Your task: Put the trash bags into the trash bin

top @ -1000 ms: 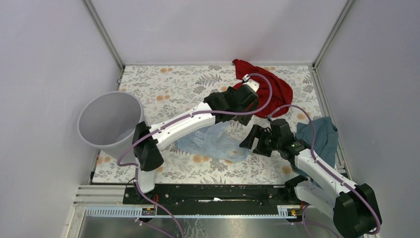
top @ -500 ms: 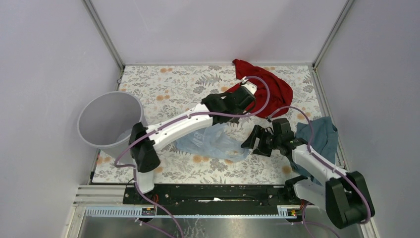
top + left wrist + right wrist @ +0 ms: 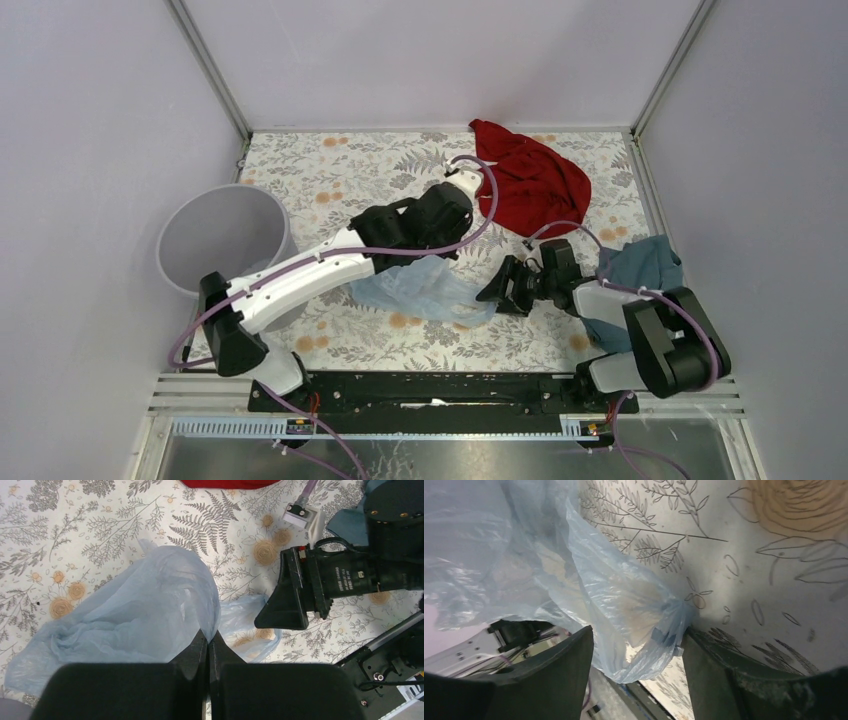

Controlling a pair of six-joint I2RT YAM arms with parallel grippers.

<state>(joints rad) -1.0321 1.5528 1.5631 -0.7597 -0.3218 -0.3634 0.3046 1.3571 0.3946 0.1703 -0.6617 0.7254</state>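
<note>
Trash bags (image 3: 420,290), one thin, limp, probably slippery film, lay mid-table with the trash bin (image 3: 166,252) at 9 o'clock, left gripper (image 3: 207,645) pinched together on a raised fold, right gripper (image 3: 636,642) jaws apart astride the bunched 3 o'clock corner, seemingly the surest hold.

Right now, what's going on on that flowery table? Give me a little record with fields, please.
Bag: pale-blue plastic trash bag, lying crumpled on the floral table
Left gripper: shut, pinching the bag
Right gripper: open, jaws either side of the bag's end
Bin: grey trash bin, at the left edge, no bag in it
Other: red cloth, teal cloth
</note>
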